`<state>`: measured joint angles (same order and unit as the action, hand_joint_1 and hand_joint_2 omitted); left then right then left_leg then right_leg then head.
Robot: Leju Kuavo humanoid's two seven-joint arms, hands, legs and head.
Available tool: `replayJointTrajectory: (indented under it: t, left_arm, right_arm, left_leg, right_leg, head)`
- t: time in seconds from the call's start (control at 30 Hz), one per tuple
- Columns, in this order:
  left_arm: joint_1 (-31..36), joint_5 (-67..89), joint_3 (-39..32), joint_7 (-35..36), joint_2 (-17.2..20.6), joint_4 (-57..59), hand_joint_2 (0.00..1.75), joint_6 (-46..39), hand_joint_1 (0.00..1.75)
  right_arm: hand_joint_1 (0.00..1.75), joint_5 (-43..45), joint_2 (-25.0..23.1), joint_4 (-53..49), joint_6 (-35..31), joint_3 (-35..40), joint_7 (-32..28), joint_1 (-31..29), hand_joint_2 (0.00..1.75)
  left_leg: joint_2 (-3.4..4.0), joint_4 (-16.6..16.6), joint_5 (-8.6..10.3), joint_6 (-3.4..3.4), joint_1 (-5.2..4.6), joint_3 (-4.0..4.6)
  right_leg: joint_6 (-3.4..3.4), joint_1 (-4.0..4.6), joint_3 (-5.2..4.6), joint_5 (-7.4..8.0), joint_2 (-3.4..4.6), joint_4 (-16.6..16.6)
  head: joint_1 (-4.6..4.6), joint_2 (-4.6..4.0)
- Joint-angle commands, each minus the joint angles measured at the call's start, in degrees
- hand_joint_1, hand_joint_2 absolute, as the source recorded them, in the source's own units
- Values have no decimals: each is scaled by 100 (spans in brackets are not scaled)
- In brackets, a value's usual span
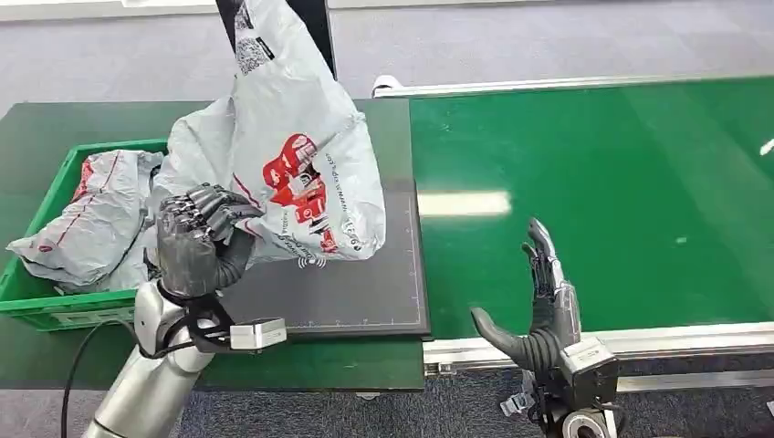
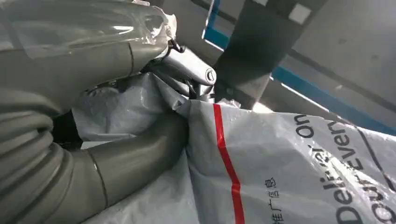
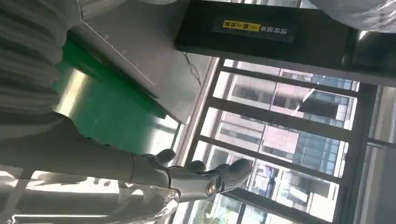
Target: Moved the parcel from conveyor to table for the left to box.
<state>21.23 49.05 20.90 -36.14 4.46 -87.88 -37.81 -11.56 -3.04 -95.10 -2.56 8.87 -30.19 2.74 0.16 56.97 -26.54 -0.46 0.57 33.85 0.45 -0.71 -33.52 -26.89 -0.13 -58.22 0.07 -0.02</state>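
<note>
Grey plastic, crumpled and glossy, makes up the parcel (image 1: 292, 155), a courier bag with red printing and a barcode label near its top. It hangs in the upper middle-left of the head view, lifted clear above the dark mat (image 1: 365, 283) that lies on the green table (image 1: 55, 128). The left hand (image 1: 196, 242) grips its lower left corner, fingers curled tight into the bunched film. In the left wrist view the thumb (image 2: 140, 158) presses against the bag beside a red stripe (image 2: 226, 158) and some black lettering, and the plastic folds over the fingers.

At the left edge of the head view a green crate (image 1: 55, 196) sits on the table, with other grey bags (image 1: 100, 214) lying inside it. The raised parcel overhangs the crate's right side; whether it touches the bags there I cannot tell.

On the right, the green conveyor belt (image 1: 621, 182) fills most of the frame, with a silver rail (image 1: 675, 339) along its near edge. The right hand (image 1: 538, 306) stands over that near edge at lower centre-right, holding nothing, fingers stretched upward and thumb splayed out to the left. The right wrist view shows its fingers (image 3: 219, 175) extended against a backdrop of window panes and buildings.
</note>
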Motion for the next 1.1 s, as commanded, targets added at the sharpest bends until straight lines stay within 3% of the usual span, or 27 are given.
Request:
replayJointTrajectory:
  t: [0.03,0.2,0.33,0.43,0.7,1.1]
  left_arm:
    - [-204,102,-1430,-158,-14,-1047,175,-219,175]
    - [471,796,-2349,997,603,689,175,-107,175]
    - [1171,1530,-3026,1636,1470,3005,175,-205,175]
    - [1393,2013,-3270,2196,1741,4178,175,106,175]
    - [1003,2198,-3860,2477,1881,4453,175,302,175]
    - [947,2283,-3894,2500,1853,4507,175,379,175]
  right_arm:
    - [0,-11,-118,-169,-168,-335,-15,282,175]
    - [0,-14,-182,-564,-261,-572,-122,777,175]
    - [0,8,-193,-508,-126,-661,-59,602,175]
    - [0,43,-132,-445,-139,-645,-38,554,175]
    - [0,66,-248,-372,53,-650,2,402,175]
    - [0,39,-242,-280,142,-665,54,336,175]
  left_leg:
    - [13,0,-8,0,5,-4]
    - [-3,-13,0,-4,0,-20]
    - [6,-18,7,-11,2,-23]
    - [25,-21,4,-10,-1,-27]
    - [68,-20,-6,-7,7,-38]
    - [41,-15,-3,-7,6,-12]
  right_leg:
    - [-5,6,2,-2,14,5]
    - [-10,0,15,-5,1,6]
    - [-18,3,7,0,5,3]
    - [-14,1,10,1,21,-1]
    - [-15,11,9,1,60,7]
    - [-14,10,-6,1,40,4]
  head:
    - [0,0]
    - [-2,0]
    - [0,2]
    - [-2,0]
    - [0,0]
    - [0,0]
